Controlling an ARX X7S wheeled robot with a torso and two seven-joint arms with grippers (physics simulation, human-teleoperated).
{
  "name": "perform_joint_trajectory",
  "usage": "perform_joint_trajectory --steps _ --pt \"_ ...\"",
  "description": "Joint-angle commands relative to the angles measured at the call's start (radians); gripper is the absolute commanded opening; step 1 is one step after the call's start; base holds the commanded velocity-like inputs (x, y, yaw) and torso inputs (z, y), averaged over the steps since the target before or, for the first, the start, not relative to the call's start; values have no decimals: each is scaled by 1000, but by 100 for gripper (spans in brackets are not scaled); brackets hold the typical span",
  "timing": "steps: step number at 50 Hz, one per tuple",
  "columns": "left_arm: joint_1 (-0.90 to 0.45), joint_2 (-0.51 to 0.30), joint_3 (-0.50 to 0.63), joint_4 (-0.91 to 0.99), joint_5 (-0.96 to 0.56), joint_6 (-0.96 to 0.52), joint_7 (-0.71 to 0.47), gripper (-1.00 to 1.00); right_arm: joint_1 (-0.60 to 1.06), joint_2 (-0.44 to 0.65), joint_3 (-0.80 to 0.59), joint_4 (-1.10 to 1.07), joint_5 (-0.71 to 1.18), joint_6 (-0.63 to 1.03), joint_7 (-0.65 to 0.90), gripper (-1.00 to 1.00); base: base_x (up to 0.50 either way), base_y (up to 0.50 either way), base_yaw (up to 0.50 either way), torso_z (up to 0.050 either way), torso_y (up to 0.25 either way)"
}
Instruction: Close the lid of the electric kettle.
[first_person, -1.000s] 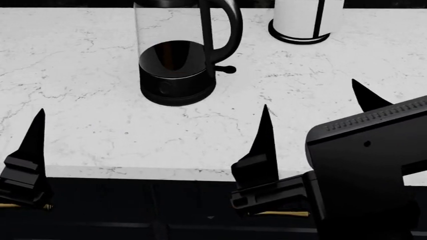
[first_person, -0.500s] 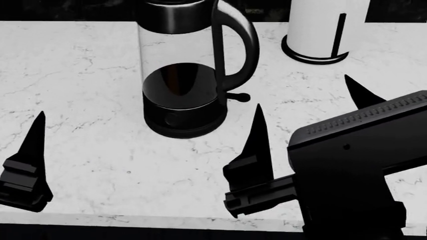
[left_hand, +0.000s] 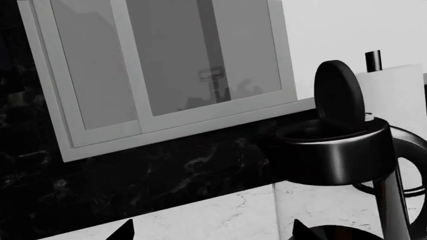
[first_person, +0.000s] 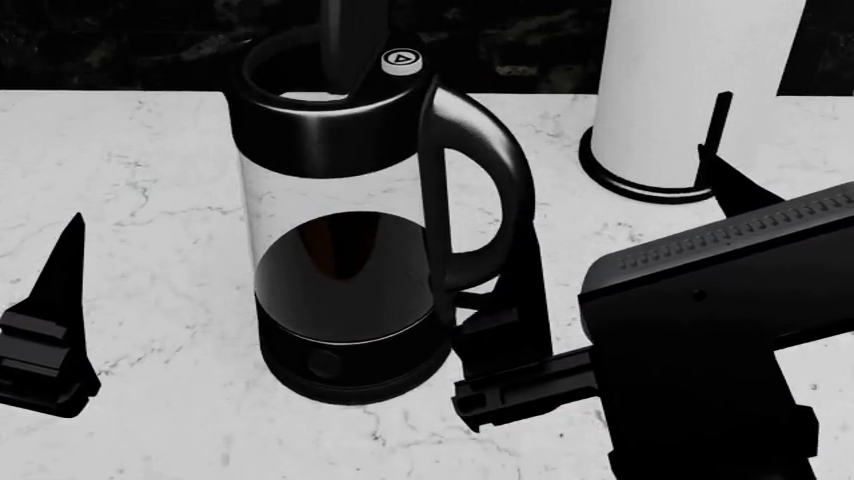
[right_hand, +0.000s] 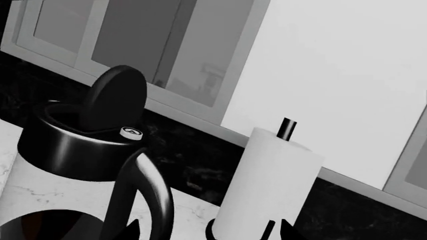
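Observation:
The electric kettle (first_person: 340, 270) stands mid-counter, a clear glass cylinder with a black base, black top rim and curved handle (first_person: 497, 190). Its lid (first_person: 350, 35) stands upright, hinged open above the rim beside the white-marked button (first_person: 400, 60). My right gripper (first_person: 614, 185) is open just right of the handle, holding nothing; its near finger (first_person: 518, 300) is close to the handle. Of my left gripper, one finger (first_person: 60, 290) shows left of the kettle. The left gripper (left_hand: 212, 232) is open and empty, the raised lid (left_hand: 339, 95) beyond it. The right wrist view shows lid (right_hand: 113, 100) and button (right_hand: 131, 132).
A white cylinder on a black base ring (first_person: 694, 90) stands behind and right of the kettle, close to my right gripper's far finger (first_person: 727, 180). The white marble counter (first_person: 147, 200) meets a dark backsplash (left_hand: 167, 175) with a window frame (left_hand: 167, 115) above.
The head view has tilted up and closed in: the kettle's top rim and upright lid now show. My right gripper's near finger has come up beside the handle. The lid's angle is unchanged.

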Motion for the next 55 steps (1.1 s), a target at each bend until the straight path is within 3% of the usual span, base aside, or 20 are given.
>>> perform_joint_trajectory --steps 1,8,14,22,34,46,55 --pt "-17 -4 -3 6 -22 -16 -11 100 5 13 -17 4 15 -14 14 100 438 35 0 0 0" --pt "-8 -11 -8 4 -24 -4 -16 100 32 16 33 -4 138 19 114 100 416 25 0 0 0" --pt "8 -12 -22 -2 -34 7 -14 100 192 80 35 94 498 -6 348 100 0 0 0 0 2" --pt "12 -16 -62 15 -66 -12 -19 100 411 124 -60 300 610 5 362 100 0 0 0 0 0" --pt "52 -30 -73 11 -71 22 -25 100 599 66 -230 496 274 73 -1 100 0 0 0 0 0" --pt "83 -40 -67 -7 -64 63 -26 100 699 26 -466 712 -47 -100 -310 100 0 0 0 0 0" --pt "103 -50 -60 -26 -54 99 -27 100 755 -36 -564 864 -163 -195 -422 100 0 0 0 0 0"
